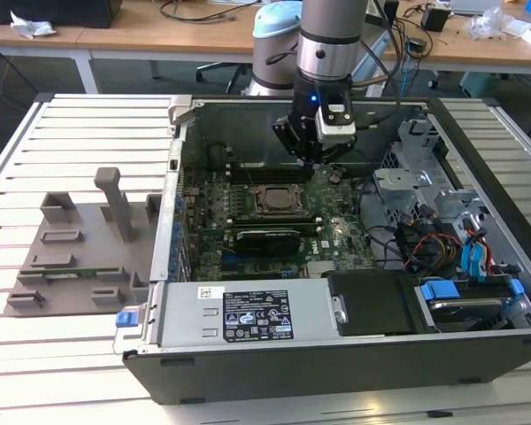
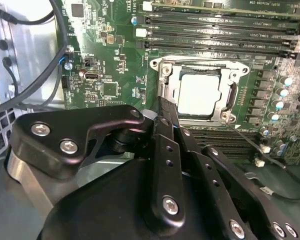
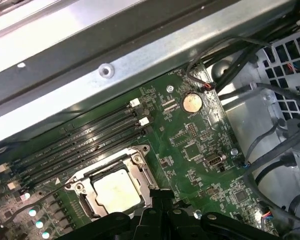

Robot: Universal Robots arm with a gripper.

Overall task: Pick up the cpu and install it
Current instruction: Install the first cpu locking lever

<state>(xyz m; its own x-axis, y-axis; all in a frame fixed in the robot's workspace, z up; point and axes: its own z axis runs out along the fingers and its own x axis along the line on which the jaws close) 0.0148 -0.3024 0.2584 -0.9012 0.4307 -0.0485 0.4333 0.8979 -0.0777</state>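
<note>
Mobo socket (image 2: 162, 80) holds cpu (image 2: 200, 94); exterior view: claw (image 1: 311, 152) near it.

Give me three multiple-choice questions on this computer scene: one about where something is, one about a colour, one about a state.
1. Where does the small silvery square cpu lie?
A) on the grey moulded tray
B) in the dark socket frame with metal edges
C) on the labelled power supply box

2. What colour is the flat motherboard around that socket?
A) blue
B) red
C) green

3. In what state is the large dark metal computer case?
A) lying open, its inside exposed
B) shut with a side panel
C) standing upright, shut

Answers: 1 B, since both wrist views show the chip flat inside the frame; 2 C, since the board is green in every view; 3 A, since the exterior view looks straight onto the board and cables.
</note>
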